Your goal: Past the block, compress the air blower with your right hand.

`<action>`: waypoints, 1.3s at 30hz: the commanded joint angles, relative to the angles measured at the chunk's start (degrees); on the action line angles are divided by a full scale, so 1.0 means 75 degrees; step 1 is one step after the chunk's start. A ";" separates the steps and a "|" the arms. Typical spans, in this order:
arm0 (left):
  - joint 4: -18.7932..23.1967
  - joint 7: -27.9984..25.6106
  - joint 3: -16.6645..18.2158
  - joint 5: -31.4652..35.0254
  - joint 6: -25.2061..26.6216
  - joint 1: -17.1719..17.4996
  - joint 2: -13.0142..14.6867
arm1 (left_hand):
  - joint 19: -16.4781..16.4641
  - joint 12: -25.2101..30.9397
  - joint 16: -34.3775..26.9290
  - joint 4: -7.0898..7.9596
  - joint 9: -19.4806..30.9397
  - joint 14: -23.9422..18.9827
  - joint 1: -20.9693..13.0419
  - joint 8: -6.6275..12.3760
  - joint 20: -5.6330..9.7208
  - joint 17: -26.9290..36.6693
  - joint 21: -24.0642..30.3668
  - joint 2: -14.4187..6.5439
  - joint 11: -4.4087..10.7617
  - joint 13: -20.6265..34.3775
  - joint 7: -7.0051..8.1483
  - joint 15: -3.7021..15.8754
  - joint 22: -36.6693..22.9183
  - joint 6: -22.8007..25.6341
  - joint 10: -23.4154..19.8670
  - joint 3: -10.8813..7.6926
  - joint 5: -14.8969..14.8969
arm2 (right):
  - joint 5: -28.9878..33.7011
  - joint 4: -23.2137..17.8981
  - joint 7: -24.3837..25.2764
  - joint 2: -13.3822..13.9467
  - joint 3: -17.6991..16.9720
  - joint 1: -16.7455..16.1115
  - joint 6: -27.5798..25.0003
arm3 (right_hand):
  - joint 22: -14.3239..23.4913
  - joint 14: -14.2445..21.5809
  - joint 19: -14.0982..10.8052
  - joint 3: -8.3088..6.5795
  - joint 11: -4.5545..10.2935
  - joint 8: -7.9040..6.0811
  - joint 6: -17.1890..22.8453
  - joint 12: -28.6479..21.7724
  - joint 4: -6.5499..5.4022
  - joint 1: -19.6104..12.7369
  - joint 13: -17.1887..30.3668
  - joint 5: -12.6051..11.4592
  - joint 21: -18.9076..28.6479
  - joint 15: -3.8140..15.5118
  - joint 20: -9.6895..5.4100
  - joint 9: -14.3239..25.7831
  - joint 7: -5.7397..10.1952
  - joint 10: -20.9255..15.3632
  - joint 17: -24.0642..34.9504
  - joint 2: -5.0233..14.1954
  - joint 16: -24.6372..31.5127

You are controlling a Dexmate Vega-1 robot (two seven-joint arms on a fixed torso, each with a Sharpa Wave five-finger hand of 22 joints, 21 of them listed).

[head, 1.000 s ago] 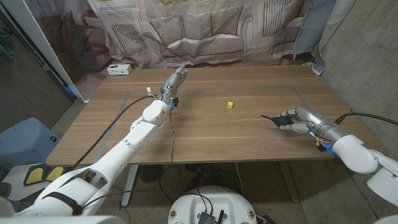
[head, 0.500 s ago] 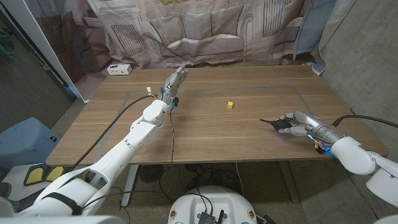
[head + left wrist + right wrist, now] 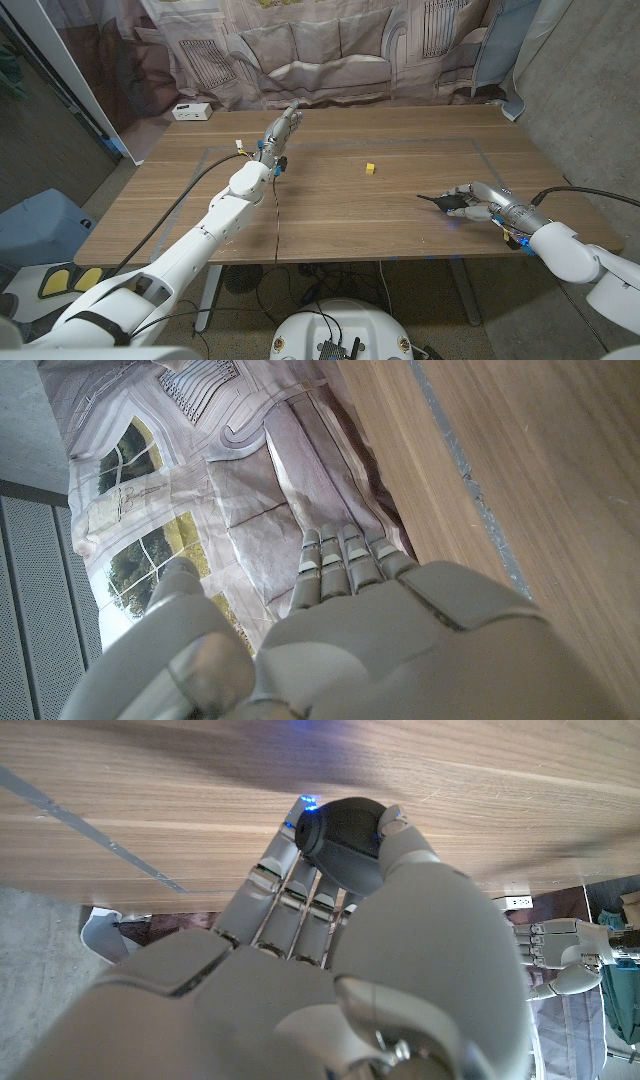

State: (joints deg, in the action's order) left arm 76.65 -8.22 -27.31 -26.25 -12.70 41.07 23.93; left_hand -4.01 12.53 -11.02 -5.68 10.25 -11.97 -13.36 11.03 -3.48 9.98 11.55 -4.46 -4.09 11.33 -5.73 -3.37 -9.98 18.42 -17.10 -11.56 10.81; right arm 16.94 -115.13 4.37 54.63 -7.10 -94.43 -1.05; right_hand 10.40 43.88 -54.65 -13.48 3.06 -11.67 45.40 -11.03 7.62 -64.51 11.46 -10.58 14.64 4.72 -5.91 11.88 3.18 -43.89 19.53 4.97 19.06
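Head view: a wooden table (image 3: 330, 215) with both robot arms reaching over it from the near side. The right hand (image 3: 475, 201) sits low over the table and grasps a black air blower (image 3: 447, 201), its fingers wrapped around the rounded bulb. The blower's thin nozzle sticks out past the fingertips, pointing away from the hand toward the robot's left. A small yellow block (image 3: 370, 168) lies on the table well apart from the right hand, farther from the robot than the hand and off to the hand's left, on the side the nozzle points to. In the right wrist view, the right hand (image 3: 330, 950) is seen from behind, with the blower's dark bulb (image 3: 343, 842) held between the thumb on one side and the fingers on the other. The bulb rests just above the wood, and a small blue light glows at the fingertips beside it. How far the bulb is squashed cannot be told. The left hand (image 3: 284, 127) is extended far across the table, well apart from the right hand and the blower, beyond the block and to its left. In the left wrist view, the left hand (image 3: 340, 610) holds nothing, its fingers straight and close together, reaching toward a printed cloth backdrop (image 3: 200, 480) behind the table.
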 commanded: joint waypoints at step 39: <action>0.0016 -0.0011 0.0010 -0.0059 0.0095 0.0069 0.0021 | -0.0061 -0.0010 0.0023 -0.0054 0.0032 -0.0065 -0.0016 -0.0001 0.0005 0.0043 -0.0023 -0.0067 0.0003 0.0029 -0.0016 -0.0036 -0.0039 0.0077 -0.0073 -0.0015 -0.0023 | -0.0067 0.0203 0.0287 0.0906 0.0899 0.0434 -0.0826 | -0.0009 -0.0071 0.0044 0.0087 -0.0045 -0.0040 0.0075 -0.0032 -0.0030 0.0213 0.0015 0.0005 -0.0062 0.0409 0.0030 0.0018 -0.0040 -0.0036 -0.0024 0.0020 -0.0124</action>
State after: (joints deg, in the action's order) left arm 76.43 -7.97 -27.30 -26.75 -12.42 41.58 23.91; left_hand -4.01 12.53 -11.02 -5.68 10.25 -12.28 -13.36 11.03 -3.48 9.98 11.55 -4.46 -4.08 11.33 -5.83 -3.68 -9.98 18.52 -17.10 -11.56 10.81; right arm 17.26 -114.22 5.85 59.93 -1.76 -91.94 -6.50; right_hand 10.36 43.88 -54.51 -12.97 2.85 -11.88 45.75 -11.26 7.34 -63.29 11.47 -10.58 14.39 4.72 -5.78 11.83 2.87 -44.10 19.16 5.12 18.41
